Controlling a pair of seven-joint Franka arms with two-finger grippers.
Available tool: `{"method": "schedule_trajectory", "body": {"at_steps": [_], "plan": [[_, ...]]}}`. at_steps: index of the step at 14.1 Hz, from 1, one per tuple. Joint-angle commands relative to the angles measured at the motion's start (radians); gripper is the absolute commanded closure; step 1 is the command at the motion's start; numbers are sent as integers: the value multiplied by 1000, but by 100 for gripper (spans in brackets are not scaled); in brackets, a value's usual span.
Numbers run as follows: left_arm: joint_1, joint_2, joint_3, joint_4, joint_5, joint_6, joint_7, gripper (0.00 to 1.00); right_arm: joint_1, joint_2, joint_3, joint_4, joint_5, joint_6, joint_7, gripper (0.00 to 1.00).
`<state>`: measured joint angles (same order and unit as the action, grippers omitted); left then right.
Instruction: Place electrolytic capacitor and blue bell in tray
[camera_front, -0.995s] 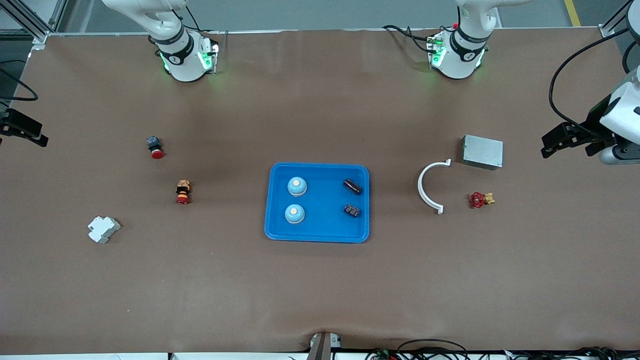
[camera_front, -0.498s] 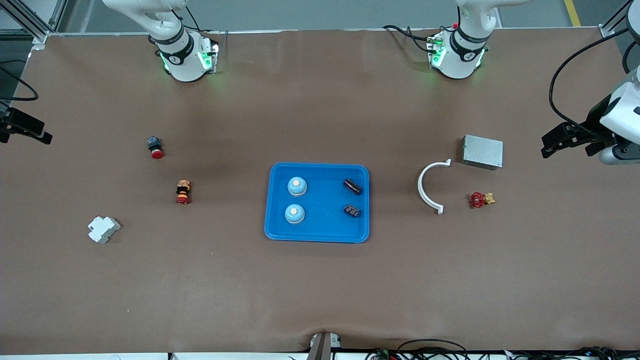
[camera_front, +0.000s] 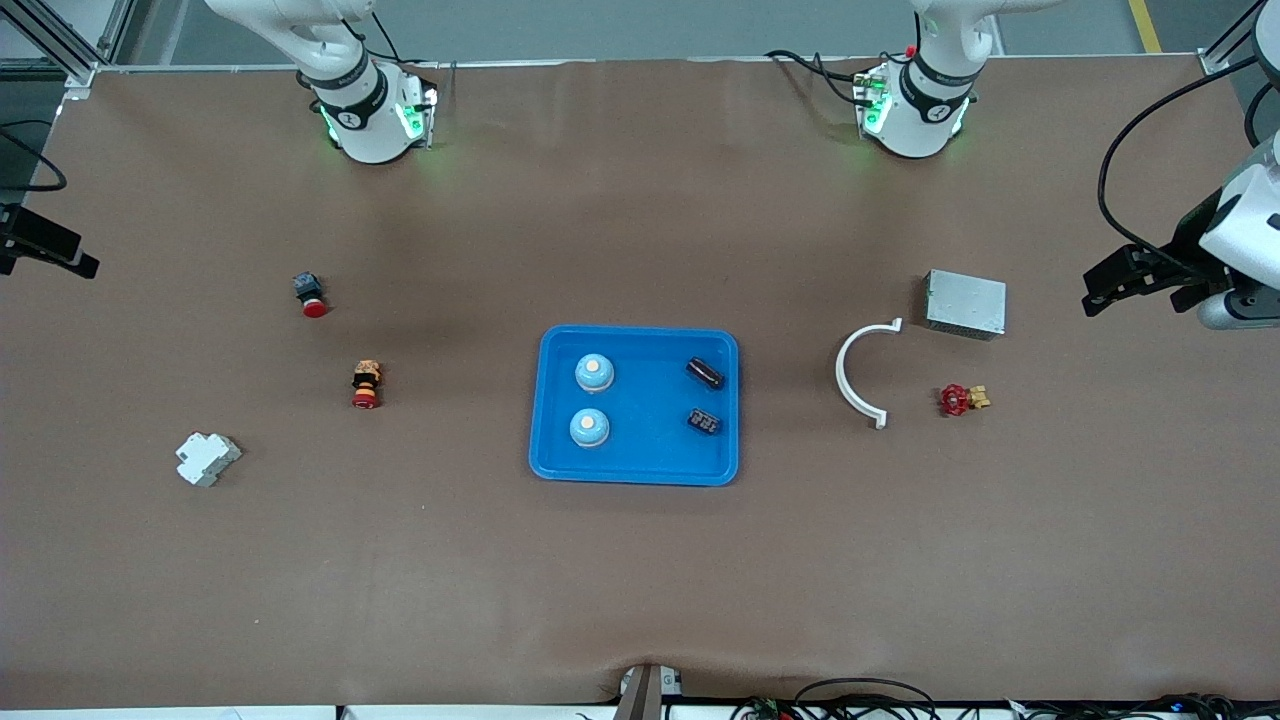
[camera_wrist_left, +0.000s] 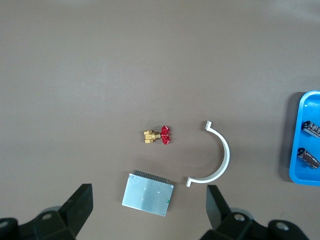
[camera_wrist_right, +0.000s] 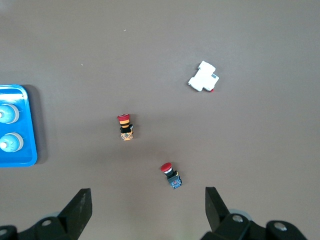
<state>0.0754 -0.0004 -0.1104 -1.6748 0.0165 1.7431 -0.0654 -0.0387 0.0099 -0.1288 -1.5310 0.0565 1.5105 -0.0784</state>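
Four task pieces already lie inside the shallow bright-blue plastic tray (camera_front: 637, 405): two pale-blue dome bells (camera_front: 594, 372) at the end toward the right arm, and two dark cylindrical electrolytic capacitors (camera_front: 705, 373) at the end toward the left arm. By my reading the placing is done, and the step in hand is simply parking both arms well away.

My left tool (camera_wrist_left: 149, 210) hangs with its fingers spread wide and nothing between them, high over the left arm's end of the counter (camera_front: 640, 600). Directly below it sit a flat grey metal box (camera_wrist_left: 148, 198) and, just beside that, a white half-ring plastic clamp (camera_wrist_left: 214, 161); a small brass valve with a red handwheel (camera_wrist_left: 157, 135) lies a little farther out, and the tray shows well off at the edge of that wrist view.

My right tool (camera_wrist_right: 145, 207) is likewise spread and empty, over the right arm's end. Beneath it are a red-capped push button on a blue base (camera_wrist_right: 171, 175), a red-capped button with an orange body (camera_wrist_right: 125, 127), and, well apart, a white plastic breaker block (camera_wrist_right: 203, 77).

To finish well I would hold both tools high and wide, avoid dropping toward the clutter under them, and leave the tray undisturbed.
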Motion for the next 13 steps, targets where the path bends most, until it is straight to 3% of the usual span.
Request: {"method": "schedule_trajectory", "body": {"at_steps": [1, 13], "plan": [[3, 10, 0, 24, -17, -24, 13, 0, -17, -27, 15, -18, -1, -6, 9, 0], [3, 11, 0, 23, -17, -25, 10, 0, -13, -42, 20, -5, -57, 2, 5, 0]]}}
